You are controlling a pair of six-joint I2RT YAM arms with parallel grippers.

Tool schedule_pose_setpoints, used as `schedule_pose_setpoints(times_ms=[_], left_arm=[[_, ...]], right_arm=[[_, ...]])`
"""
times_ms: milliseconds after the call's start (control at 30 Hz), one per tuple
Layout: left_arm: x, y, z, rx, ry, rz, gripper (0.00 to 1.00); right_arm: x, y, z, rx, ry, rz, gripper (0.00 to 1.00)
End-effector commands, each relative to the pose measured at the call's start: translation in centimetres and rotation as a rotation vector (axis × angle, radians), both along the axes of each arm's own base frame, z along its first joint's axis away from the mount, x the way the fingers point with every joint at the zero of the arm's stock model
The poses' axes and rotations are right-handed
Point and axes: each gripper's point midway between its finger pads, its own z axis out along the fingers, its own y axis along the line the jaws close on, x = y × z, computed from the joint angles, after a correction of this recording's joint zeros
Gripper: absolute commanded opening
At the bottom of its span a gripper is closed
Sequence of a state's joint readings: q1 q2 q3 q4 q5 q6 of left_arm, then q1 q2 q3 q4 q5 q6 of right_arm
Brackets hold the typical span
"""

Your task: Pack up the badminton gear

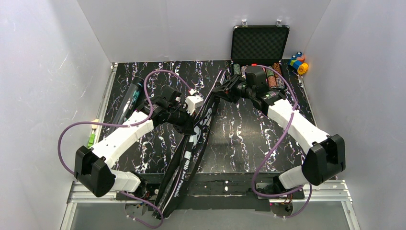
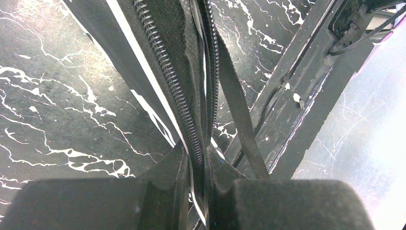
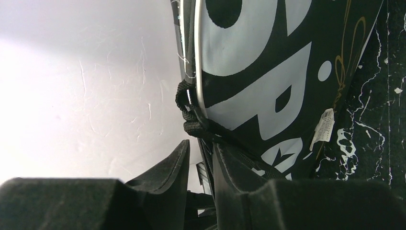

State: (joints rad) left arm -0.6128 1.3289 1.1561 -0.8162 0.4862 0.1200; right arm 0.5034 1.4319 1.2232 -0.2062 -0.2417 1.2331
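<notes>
The long black racket-shaped fabric bag with white "SPORT" lettering [image 1: 186, 155] lies diagonally across the black, white-veined marbled surface [image 1: 239, 139]. Its narrow handle end overhangs the near edge, between the two arm bases, and its broad head end points toward the far middle. It stands partly on edge rather than lying flat, apparently because both arms are lifting its zipped rim.

The left pincer [image 1: 193, 127] is closed tight on that rim about midway along the bag. In the left wrist view its fingers [image 2: 179, 167] pinch the fabric beside the coiled zip teeth [image 2: 167, 81], and a woven black strap [image 2: 239, 115] hangs loose alongside. This looks like an anchoring grip that keeps the seam taut.

The right pincer [image 1: 224, 88] is at the head end. Its fingers [image 3: 177, 163] stand a narrow gap apart around the seam, just below a knotted black cord [image 3: 189, 120]. I cannot tell whether it is actually gripping. Judging by the position, it is after the zip pull, to run the bag closed or open.

A long black tube [image 1: 129, 101] lies well apart near the left edge of the surface, not in the bag. An open black case of poker chips [image 1: 260, 45] sits at the back.
</notes>
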Motion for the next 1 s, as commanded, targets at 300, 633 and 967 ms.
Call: schedule_pose_setpoints(times_ms=[300, 633, 967], left_arm=[[-0.1, -0.9, 3.3, -0.098, -0.093, -0.04, 0.0], [0.1, -1.0, 3.3, -0.096, -0.092, -0.04, 0.0], [0.2, -1.0, 3.3, -0.092, -0.093, -0.038, 0.0]], right_arm=[[1.0, 0.1, 2.3, 0.034, -0.065, -0.004, 0.06], [-0.6, 0.4, 2.2, 0.061, -0.044, 0.033, 0.01], [-5.0, 2.6, 0.2, 0.072, 0.015, 0.154, 0.01]])
